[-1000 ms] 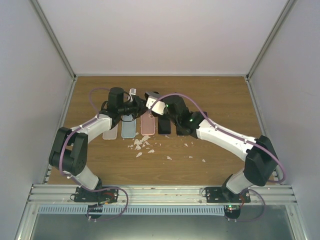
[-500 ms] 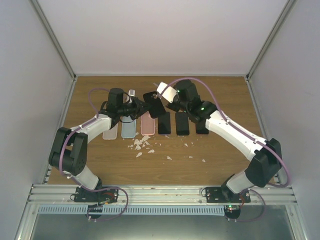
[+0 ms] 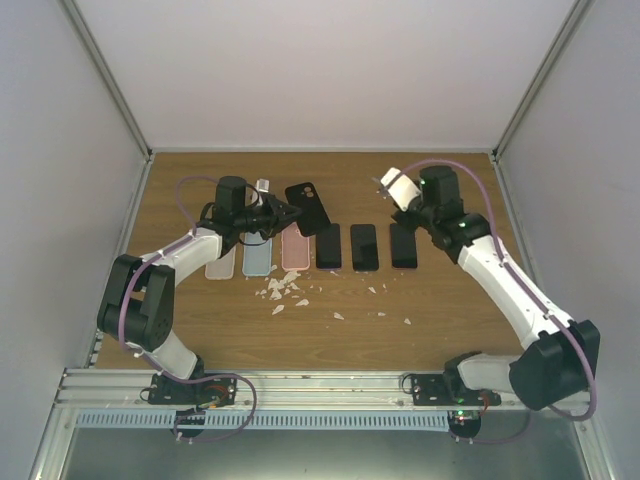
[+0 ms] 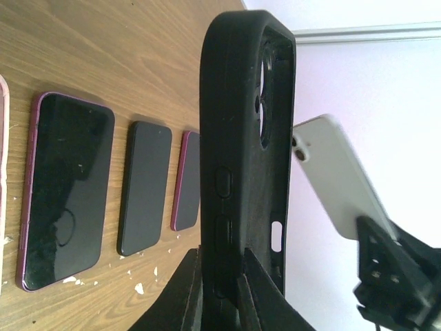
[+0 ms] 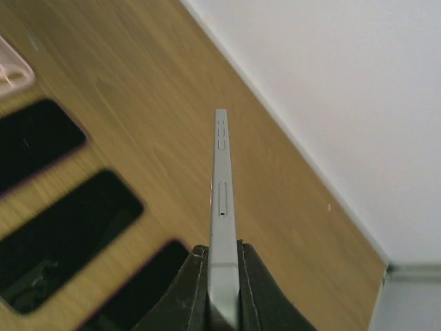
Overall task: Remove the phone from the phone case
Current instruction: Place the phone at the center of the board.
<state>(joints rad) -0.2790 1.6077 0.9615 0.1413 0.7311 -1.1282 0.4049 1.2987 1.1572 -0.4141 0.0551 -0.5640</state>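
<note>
Phone case [image 3: 307,208] left of phone [image 3: 398,187], well apart; handsets [image 3: 362,246] side by side on table [image 3: 440,310].

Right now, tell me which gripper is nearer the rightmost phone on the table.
Right. The right gripper, shut on the white phone, hovers beyond the rightmost phone; the left gripper, holding the black case, sits past the row's other end.

Right end effector [image 5: 220,265] pulled the phone [image 5: 221,200] (now free) rightward, off the case [image 3: 308,208].

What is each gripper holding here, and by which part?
Left gripper pinches the black phone case by its wall, at the end away from the camera cutout. Right gripper clamps the bare phone across its faces at one end.
</note>
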